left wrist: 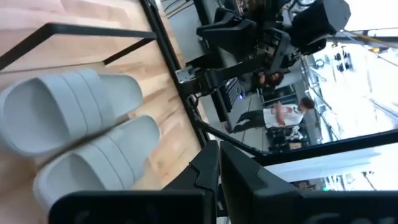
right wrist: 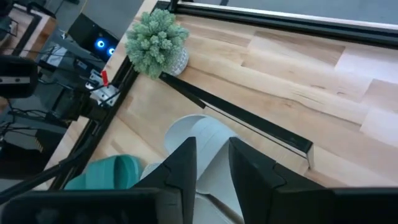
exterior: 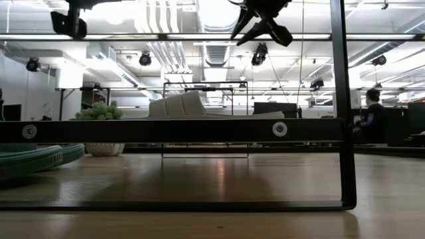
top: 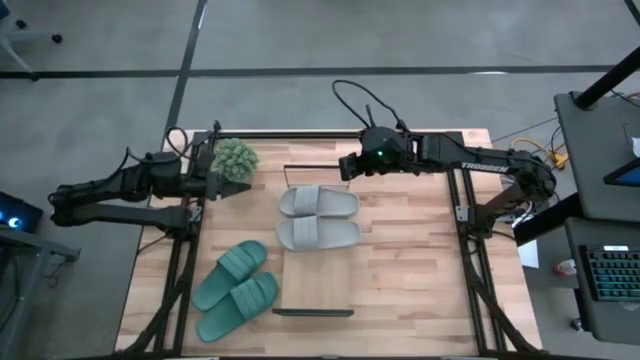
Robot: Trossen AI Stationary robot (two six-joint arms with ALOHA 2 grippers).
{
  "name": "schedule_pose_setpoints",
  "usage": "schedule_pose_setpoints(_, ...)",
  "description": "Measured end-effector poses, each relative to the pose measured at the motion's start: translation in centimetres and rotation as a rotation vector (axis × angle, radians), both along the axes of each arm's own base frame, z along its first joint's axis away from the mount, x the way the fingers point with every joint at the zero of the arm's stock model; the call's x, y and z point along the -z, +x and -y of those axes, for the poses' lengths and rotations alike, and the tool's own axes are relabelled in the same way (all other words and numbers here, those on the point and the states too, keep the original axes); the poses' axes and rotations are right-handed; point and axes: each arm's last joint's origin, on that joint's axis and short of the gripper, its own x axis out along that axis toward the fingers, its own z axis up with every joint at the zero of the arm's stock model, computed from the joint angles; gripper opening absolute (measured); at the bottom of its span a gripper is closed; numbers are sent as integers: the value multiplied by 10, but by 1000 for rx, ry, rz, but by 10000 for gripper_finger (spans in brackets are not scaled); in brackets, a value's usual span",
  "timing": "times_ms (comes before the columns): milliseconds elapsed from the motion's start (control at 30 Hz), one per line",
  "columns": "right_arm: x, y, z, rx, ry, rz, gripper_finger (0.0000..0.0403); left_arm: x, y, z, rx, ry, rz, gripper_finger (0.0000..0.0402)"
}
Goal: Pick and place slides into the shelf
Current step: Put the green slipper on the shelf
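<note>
Two light grey slides (top: 318,202) (top: 318,236) lie side by side, soles down, on the far half of the shelf (top: 318,285). They also show in the left wrist view (left wrist: 68,109). Two teal slides (top: 230,272) (top: 238,306) lie on the table to the shelf's left. My right gripper (top: 343,166) hangs high above the shelf's far end; its fingers (right wrist: 186,163) stand slightly apart, with nothing between them. My left gripper (top: 240,188) is shut and empty, raised at the far left beside the plant.
A small potted plant (top: 235,157) stands at the table's far left, close to my left gripper. Black frame rails (top: 185,260) (top: 470,260) run along both table sides. The shelf's near half is bare plank. A person (exterior: 372,113) sits in the room beyond.
</note>
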Motion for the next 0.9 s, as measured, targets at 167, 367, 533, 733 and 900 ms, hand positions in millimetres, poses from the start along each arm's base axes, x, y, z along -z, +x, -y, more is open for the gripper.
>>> schedule_pose_setpoints(167, 0, 0, 0, -1, 0, 0, 67, 1, -1, 3, -30, -36, 20, 0)
schedule_pose_setpoints(367, 0, 0, 0, -4, -5, -2, 61, 1, 7, 11, -36, -53, 21, 0)
schedule_pose_setpoints(533, 0, 0, 0, -10, -13, -5, 63, 4, 14, 22, -72, -39, -4, 0)
schedule_pose_setpoints(733, 0, 0, 0, -13, -15, -7, 61, 8, 19, 35, -125, -34, -28, 0)
schedule_pose_setpoints(900, 0, 0, 0, -15, -16, -7, 63, 12, 23, 44, -181, -41, -38, 0)
